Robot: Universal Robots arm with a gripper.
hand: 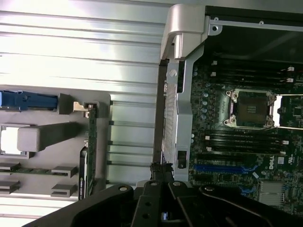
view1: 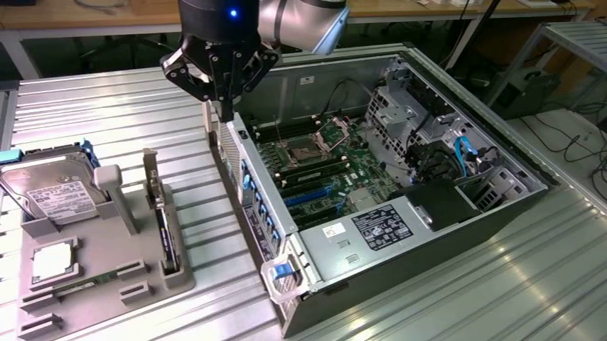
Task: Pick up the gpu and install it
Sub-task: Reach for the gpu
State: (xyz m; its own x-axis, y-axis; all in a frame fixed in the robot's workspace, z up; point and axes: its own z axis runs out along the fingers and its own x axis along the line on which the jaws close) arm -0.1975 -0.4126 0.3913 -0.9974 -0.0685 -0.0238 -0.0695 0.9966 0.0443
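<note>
The ribbed metal table spread beneath the gripper. The open computer case lay with its rear wall straight under the fingertips, and its motherboard sat just past them toward the exterior view's right. Well apart from the hand, toward the exterior view's left, stood the grey holder tray. It carried the hard drive on its side away from the hand. The gpu stood on edge in the tray slot nearest the hand, untouched. The gripper was clenched on nothing, fingers pressed together and pointing down.
</note>
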